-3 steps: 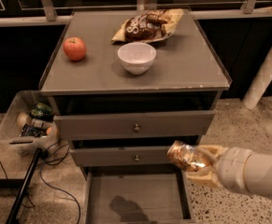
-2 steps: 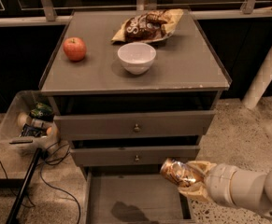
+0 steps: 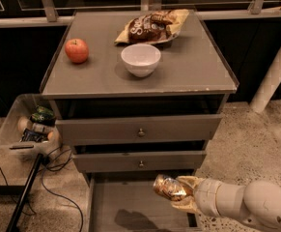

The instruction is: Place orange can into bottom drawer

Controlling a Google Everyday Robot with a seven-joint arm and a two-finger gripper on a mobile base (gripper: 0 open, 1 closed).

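My gripper (image 3: 178, 193) is at the lower right, reaching in from the right, and is shut on the orange can (image 3: 169, 187), a shiny gold and orange-brown can held tilted. The can hangs over the right part of the open bottom drawer (image 3: 130, 202), a wide shallow tray with a flat grey floor pulled out below the cabinet. A dark patch lies on the drawer floor to the left of the can. The can does not touch the floor.
Two upper drawers with small knobs (image 3: 141, 132) are slightly open above. On the cabinet top sit a red apple (image 3: 77, 50), a white bowl (image 3: 140, 59) and a snack bag (image 3: 152, 27). A clear bin (image 3: 29, 129) with items and cables lies on the floor at left.
My gripper has moved down and to the left with the can, from beside the middle drawer front to over the open bottom drawer.
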